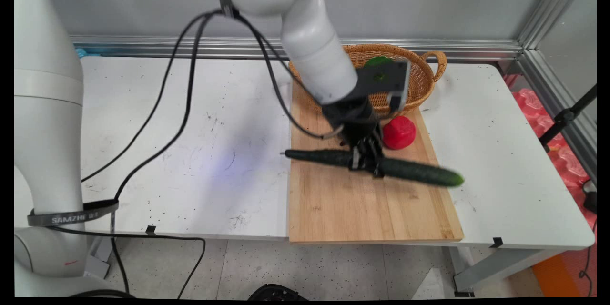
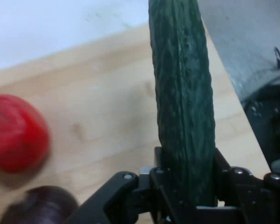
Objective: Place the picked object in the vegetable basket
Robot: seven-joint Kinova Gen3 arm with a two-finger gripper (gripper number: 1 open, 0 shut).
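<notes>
While the claw (image 1: pixel 366 161) is clamped on the cucumber (image 1: pixel 410 171) at about mid-length, the veg lies crosswise over the board (image 1: pixel 362 209), stem end past the board's left edge, tip twd the right edge. Red pepper (image 1: pixel 399 132) sits just far-right of the claw; a dark purple item (image 2: pixel 37 205) next to it. Basket (image 1: pixel 421 78) w/ sth green at far end of board, on white counter (image 1: pixel 190 152).

Long dark-green cucumber (image 1: pixel 333 157), level, claw-gripped (image 1: pixel 367 162)

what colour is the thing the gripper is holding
Dark green, a cucumber; clearest in the hand view.
</notes>
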